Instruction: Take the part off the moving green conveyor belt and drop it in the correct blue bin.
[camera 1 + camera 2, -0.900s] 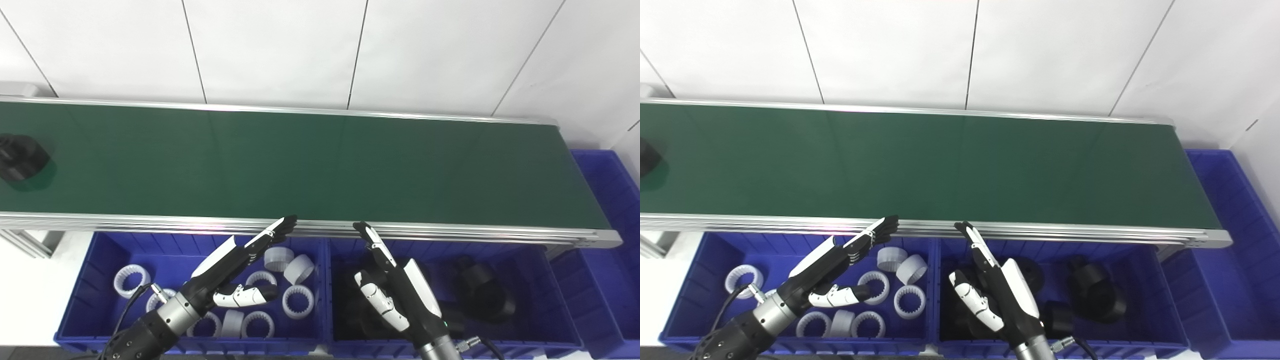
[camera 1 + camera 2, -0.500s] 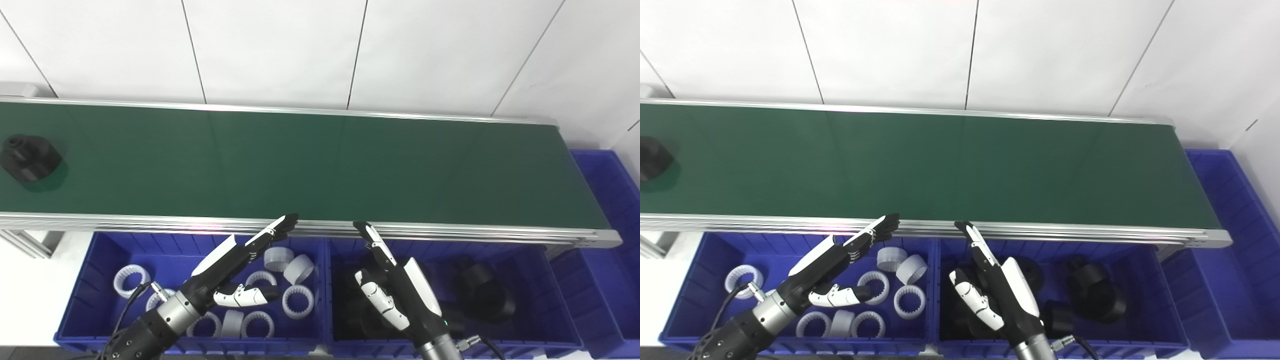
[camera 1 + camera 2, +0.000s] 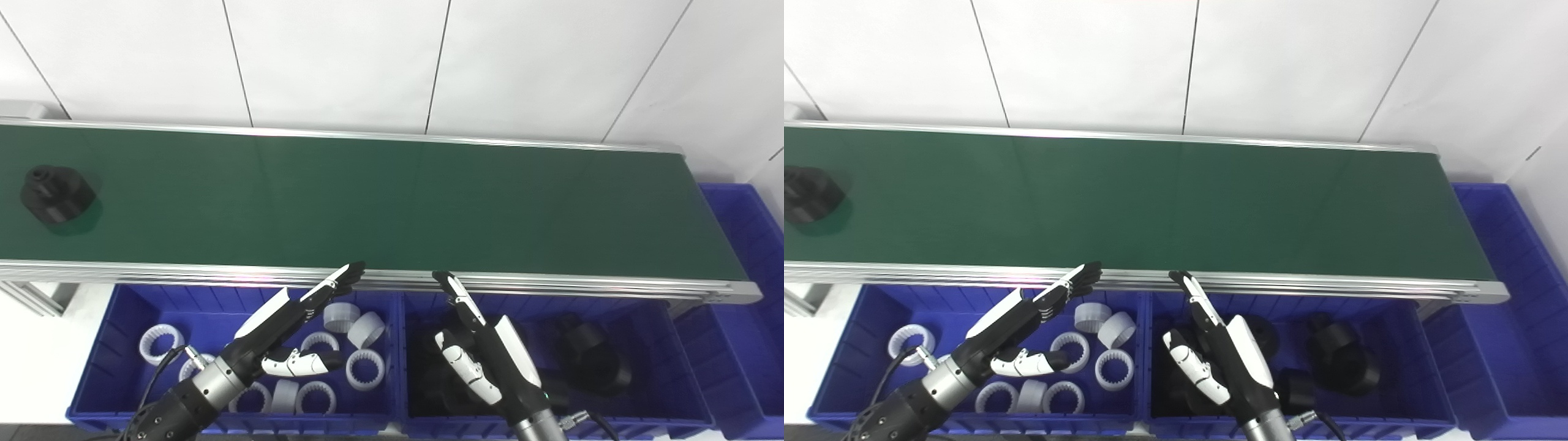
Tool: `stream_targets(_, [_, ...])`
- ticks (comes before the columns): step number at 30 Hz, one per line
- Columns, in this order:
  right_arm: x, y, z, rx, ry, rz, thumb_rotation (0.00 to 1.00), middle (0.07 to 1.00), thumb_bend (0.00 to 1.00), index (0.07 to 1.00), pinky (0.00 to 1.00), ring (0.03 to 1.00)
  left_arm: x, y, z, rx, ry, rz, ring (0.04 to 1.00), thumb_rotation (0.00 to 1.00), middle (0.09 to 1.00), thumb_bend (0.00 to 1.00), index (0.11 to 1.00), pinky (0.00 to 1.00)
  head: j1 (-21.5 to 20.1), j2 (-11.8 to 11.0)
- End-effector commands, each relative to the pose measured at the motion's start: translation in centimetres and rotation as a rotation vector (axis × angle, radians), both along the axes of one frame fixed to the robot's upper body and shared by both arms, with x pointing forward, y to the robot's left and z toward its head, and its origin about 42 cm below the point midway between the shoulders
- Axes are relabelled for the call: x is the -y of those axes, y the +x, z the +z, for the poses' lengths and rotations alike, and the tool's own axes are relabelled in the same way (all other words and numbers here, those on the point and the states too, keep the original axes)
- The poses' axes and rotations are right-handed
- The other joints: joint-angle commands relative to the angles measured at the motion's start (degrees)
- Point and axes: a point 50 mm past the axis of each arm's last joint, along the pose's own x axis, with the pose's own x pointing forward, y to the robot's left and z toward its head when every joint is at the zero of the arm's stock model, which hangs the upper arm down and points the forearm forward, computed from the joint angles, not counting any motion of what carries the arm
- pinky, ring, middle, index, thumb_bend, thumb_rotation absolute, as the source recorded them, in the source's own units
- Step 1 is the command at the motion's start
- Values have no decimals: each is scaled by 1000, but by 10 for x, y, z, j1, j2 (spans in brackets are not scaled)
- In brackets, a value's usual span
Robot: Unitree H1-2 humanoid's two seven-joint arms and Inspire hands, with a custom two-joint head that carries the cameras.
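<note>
- Left eye view: the green conveyor belt [image 3: 392, 202] was a smooth, matte band framed by brushed metal rails, running across the picture below a wall of large white panels [image 3: 343, 61].
- A black part [image 3: 57, 194], chunky and rounded with a small raised hub on top, sat on the belt near its left end, well apart from both hands.
- Below the near rail, the left blue bin [image 3: 122, 318] of moulded plastic held white toothed rings [image 3: 365, 369], short hollow cylinders with ridged inner faces, some flat and some on edge.
- The middle blue bin [image 3: 667, 343] held dark, glossy black parts [image 3: 591, 358] of the same rounded shape.
- The left hand [image 3: 288, 324], black with white shell plates, hovered over the ring bin, fingers straight and spread from the thumb, holding nothing.
- The right hand [image 3: 481, 349] stood over the black-part bin, fingers extended toward the rail, thumb apart, likewise empty.
- Right eye view: the black part [image 3: 808, 195] lay at the picture's left edge, partly cut off.
- A third blue bin [image 3: 1513, 294] stood past the belt's right end; its contents could not be seen.
- No label or writing could be read in either view.
</note>
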Motion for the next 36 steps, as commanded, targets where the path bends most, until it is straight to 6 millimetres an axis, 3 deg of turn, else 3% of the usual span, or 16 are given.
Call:
stream_targets(1, [-2,2,11,64,27,11,1000,995,396,973,921,967,-1,2,12,65,-25,1,992,670,1000,425,987,957,1,0])
stream_targets(6, [-3,1,11,61,25,10,1000,997,401,974,922,968,-2,1,12,63,-27,2,992,674,1000,425,987,962,1,0])
stream_targets(10, [-1,0,7,58,26,15,1000,999,400,975,918,968,0,0,8,57,-13,-1,994,683,1000,424,991,960,21,-18])
stream_targets(15, [5,-5,-3,52,24,21,1000,1000,403,981,927,974,7,-1,-1,26,-10,-5,980,623,996,414,977,931,71,-68])
stream_targets(16, [5,-5,-4,53,27,21,989,1000,394,978,924,973,7,0,-3,22,-5,-5,973,615,993,420,972,918,71,-68])
stream_targets(17, [6,-6,-8,60,24,19,985,1000,391,978,923,972,8,-1,-6,15,0,-3,971,613,991,422,971,914,88,-90])
stream_targets(18, [7,-6,-10,66,21,18,976,997,374,974,919,969,9,-1,-7,10,3,-2,957,601,984,439,964,887,88,-90])
stream_targets(21, [11,-7,-22,64,17,15,963,994,363,968,917,966,13,2,-15,-5,20,5,930,571,973,458,954,840,113,-129])
stream_targets(27, [17,2,-50,19,-9,9,904,991,342,960,893,957,21,12,-29,-30,61,16,907,540,954,489,932,817,124,-169])
stream_targets(32, [20,9,-61,8,-28,10,877,985,348,954,896,954,27,22,-39,-37,85,39,898,559,946,501,921,800,121,-174])
stream_targets(36, [23,10,-65,1,-39,17,883,984,367,953,889,951,31,25,-42,-27,97,63,895,568,946,517,916,790,113,-156])
